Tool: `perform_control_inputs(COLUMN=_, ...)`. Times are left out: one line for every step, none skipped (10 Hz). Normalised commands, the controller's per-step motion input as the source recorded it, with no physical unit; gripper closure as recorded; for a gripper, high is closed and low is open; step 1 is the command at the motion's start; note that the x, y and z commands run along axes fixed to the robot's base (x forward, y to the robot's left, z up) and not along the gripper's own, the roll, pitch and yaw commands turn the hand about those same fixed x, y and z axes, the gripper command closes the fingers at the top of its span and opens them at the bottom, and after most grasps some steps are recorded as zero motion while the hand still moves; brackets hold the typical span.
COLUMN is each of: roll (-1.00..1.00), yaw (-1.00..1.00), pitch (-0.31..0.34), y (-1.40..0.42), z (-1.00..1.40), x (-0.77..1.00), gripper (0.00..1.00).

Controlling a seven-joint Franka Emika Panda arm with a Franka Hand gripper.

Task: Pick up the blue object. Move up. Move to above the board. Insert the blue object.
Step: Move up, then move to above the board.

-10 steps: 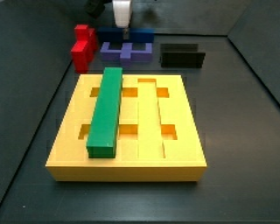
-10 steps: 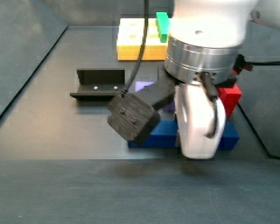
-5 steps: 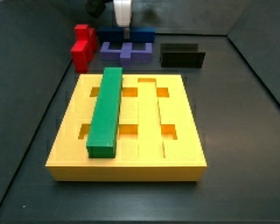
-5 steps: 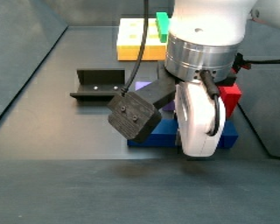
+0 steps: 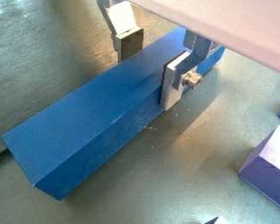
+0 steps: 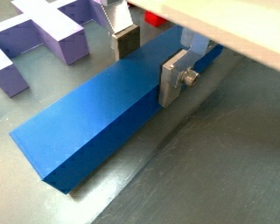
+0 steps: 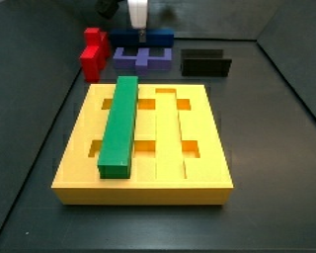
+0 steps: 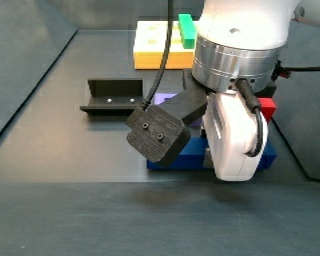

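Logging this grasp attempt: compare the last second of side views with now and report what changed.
The arm's claw has risen slightly with the long dark blue rectangular bar, its silver fingers now holding it just off the floor. The bar has risen slightly too. Green bar, large yellow grooved board, red block and dark fixture stayed put.

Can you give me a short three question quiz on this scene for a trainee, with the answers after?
1. True or false: the gripper is down at the blue object, one finger on each long side.
2. Which piece already lies on the board? A. a red block B. the green bar C. the purple notched block
3. In both wrist views, does the blue object lie on the floor or hang in the air?

Key: 1 true. 2 B. 3 It hangs just above the floor; the finger pads press its sides.
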Motion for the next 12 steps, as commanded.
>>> perform_control_inputs(roll=0.00, yaw=0.00, pitch=0.000, y=0.00, z=0.83, x=0.00, gripper=1.00)
perform_control_inputs(roll=0.00, yaw=-0.02, pitch=-0.009, y=-0.02, z=0.86, x=0.00, gripper=1.00)
perform_control_inputs(roll=0.01, yaw=-0.03, pitch=0.019, y=-0.04, z=0.63, x=-0.06, gripper=1.00)
perform_control_inputs(roll=0.06, yaw=-0.01, pitch=0.015, y=-0.03, z=0.31, x=-0.06, gripper=1.00)
perform_control_inputs(roll=0.00, yaw=0.00, pitch=0.000, y=0.00, z=1.40, x=0.00, gripper=1.00)
perform_control_inputs(roll=-0.02, yaw=0.00, pitch=0.029, y=0.00, z=1.40, x=-0.01, gripper=1.00)
perform_control_inputs(roll=0.01, yaw=0.00, pitch=0.068, y=-0.01, z=1.40, x=-0.04, gripper=1.00)
perform_control_inputs(roll=0.04, yaw=0.01, pitch=0.054, y=-0.01, z=1.40, x=-0.01, gripper=1.00)
perform_control_inputs(roll=0.01, yaw=0.00, pitch=0.057, y=0.01, z=1.40, x=0.01, gripper=1.00)
perform_control_inputs(roll=-0.02, yaw=0.00, pitch=0.076, y=0.01, z=1.40, x=0.01, gripper=1.00)
perform_control_inputs(roll=0.00, yaw=0.00, pitch=0.082, y=0.01, z=1.40, x=-0.01, gripper=1.00)
perform_control_inputs(roll=0.01, yaw=0.00, pitch=0.075, y=0.00, z=0.53, x=0.01, gripper=1.00)
